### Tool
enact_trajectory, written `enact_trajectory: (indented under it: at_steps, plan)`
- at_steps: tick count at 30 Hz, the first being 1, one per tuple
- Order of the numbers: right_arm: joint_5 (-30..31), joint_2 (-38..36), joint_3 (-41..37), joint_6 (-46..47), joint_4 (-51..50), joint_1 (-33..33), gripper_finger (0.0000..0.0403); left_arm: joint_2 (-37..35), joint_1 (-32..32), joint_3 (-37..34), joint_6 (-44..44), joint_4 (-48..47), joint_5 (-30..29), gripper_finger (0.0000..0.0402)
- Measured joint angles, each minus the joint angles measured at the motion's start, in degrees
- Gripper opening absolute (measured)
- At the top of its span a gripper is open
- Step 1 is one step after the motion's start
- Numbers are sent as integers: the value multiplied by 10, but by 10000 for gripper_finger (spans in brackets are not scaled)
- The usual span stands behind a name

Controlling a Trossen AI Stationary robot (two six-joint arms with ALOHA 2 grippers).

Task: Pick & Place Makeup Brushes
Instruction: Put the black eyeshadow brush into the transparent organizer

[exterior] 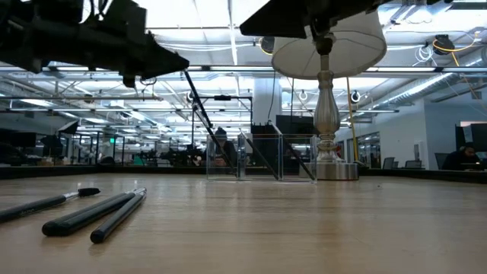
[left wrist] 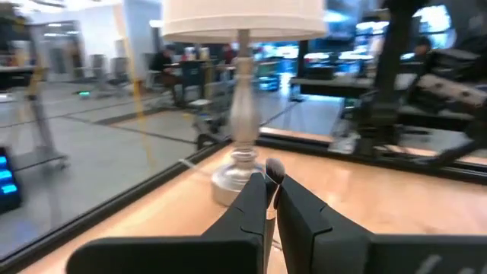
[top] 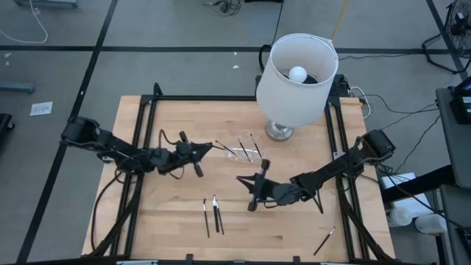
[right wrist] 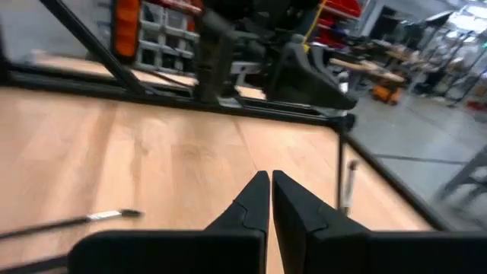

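Note:
My left gripper (top: 209,149) hovers mid-table beside a clear box (top: 240,150) and is shut on one thin dark makeup brush (left wrist: 274,169). A few more brushes lean inside that clear box (exterior: 243,156). Three brushes (top: 213,215) lie flat on the wood toward the near edge, close up in the low view (exterior: 91,215). Another brush (top: 324,241) lies near the right front corner. My right gripper (top: 240,179) hangs above the table's middle, shut and touching nothing; its wrist view (right wrist: 270,183) shows a brush (right wrist: 84,219) lying on the table. My left gripper pinches the brush between its two fingers, near the bristled end (left wrist: 275,170), which pokes out just past the fingertips. The thin shaft (exterior: 202,106) slants down below the gripper toward the clear box, clear of the tabletop. Whether its lower end touches the box does not show.
A table lamp with a white shade (top: 296,70) stands on its metal base (top: 280,131) at the far edge, just beyond the clear box. Black frame rails (top: 143,147) run along the table's left and right sides. Brushes lie on the wood between the arms and the near edge.

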Motion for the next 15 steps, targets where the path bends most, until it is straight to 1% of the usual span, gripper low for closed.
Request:
enact_trajectory:
  at_steps: [2, 5, 10, 12, 15]
  plan:
    - [14, -1, 0, -18, -3, 2, 6, 32, -14, 23, 19, 2, -35, 14]
    - [13, -1, 0, -37, -4, 4, 6, 77, -39, 62, 46, 2, -103, 14]
    - [15, -1, 0, -37, -18, 5, 6, 146, -72, 138, 90, 3, -185, 14]
    - [34, -1, -1, -37, -18, 5, 5, 172, -78, 164, 100, 3, -224, 14]
    - [59, -1, -8, -39, -17, 5, 1, 211, -79, 199, 102, 3, -256, 14]
